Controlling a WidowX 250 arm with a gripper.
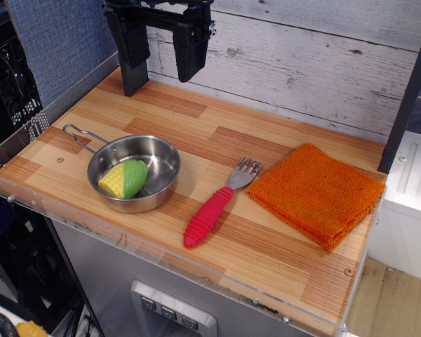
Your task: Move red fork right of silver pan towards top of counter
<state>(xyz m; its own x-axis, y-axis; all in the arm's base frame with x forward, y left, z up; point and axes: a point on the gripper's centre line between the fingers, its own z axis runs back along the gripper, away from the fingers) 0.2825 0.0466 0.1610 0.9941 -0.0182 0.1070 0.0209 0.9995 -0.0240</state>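
Observation:
The red fork point(214, 208) lies flat on the counter point(196, 119), red ribbed handle toward the front edge and silver tines toward the back right. It sits just right of the silver pan point(135, 173), which has a wire loop handle pointing left. My gripper point(163, 64) hangs open and empty high at the back of the counter, far from the fork, its two black fingers pointing down.
A toy corn cob point(123, 179), yellow and green, lies inside the pan. A folded orange cloth point(316, 193) lies right of the fork, close to its tines. A grey-white plank wall stands behind. A clear acrylic edge runs along the front.

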